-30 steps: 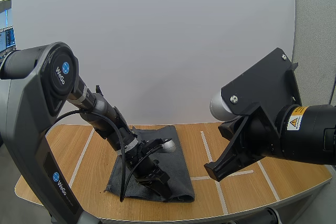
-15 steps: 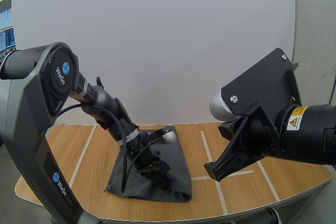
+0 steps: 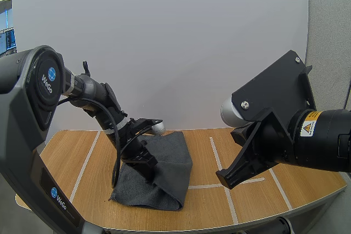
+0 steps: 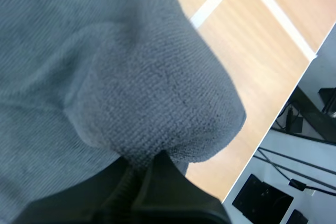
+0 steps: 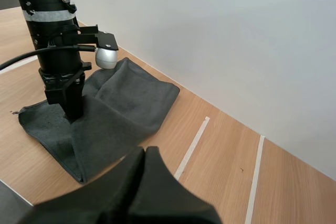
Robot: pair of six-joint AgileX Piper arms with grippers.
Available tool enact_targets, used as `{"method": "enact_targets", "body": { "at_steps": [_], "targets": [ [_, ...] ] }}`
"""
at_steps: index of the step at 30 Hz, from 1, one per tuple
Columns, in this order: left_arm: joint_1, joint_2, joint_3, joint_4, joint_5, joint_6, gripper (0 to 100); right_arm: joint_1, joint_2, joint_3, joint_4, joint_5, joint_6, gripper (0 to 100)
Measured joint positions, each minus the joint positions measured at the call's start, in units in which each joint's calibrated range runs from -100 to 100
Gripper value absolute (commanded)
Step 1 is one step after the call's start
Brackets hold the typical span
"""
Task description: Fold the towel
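A dark grey towel (image 3: 171, 160) lies on the left half of a wooden table (image 3: 258, 201), with its near edge close to the table's near rim. Its near left corner rests flat on the wood. Its right part is gathered into a rounded fold that stands up off the table and hangs down in a curve towards the near side. The far part of the towel slants up off the table to the left gripper.

The left gripper (image 3: 147, 164) reaches down from the left into the middle of the towel. Its fingers are clamped on the cloth. In the left wrist view the dark fingers (image 4: 157, 174) pinch a bunched hump of grey fabric between their tips, and the hump bulges up over them. Beyond that hump, bare wood and a white tape line (image 4: 273, 11) run towards the table's edge. From the right wrist view this gripper stands almost upright, with its tips buried in the towel where the fold begins.

The right gripper (image 3: 224, 180) hovers above the right half of the table, well apart from the towel and touching nothing. Its fingers lie together as one dark wedge, pointing down and left towards the cloth. Under it, white tape lines (image 3: 218, 160) cross the bare wood.
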Motion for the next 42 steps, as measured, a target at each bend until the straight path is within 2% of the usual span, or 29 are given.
{"method": "enact_targets", "body": {
  "at_steps": [8,23,26,36,42],
  "targets": [
    [0.96,0.0,0.0,4.65,0.0,-0.81,0,0.0,0.0,0.0,0.0,0.0,0.0,0],
    [0.96,-0.69,0.0,12.89,0.0,-3.03,0,1.0,0.0,0.0,-0.12,0.0,0.0,0],
    [0.96,-5.38,0.0,16.16,0.16,-3.38,0,1.47,0.0,0.0,-0.12,0.0,0.0,0],
    [0.96,-9.14,0.0,19.79,0.16,-4.63,0,1.57,0.0,0.0,-0.12,0.0,0.0,0],
    [0.96,-12.43,-2.47,18.58,0.35,-4.82,0,1.57,0.0,0.0,-0.12,0.0,0.0,0]
  ]
}}
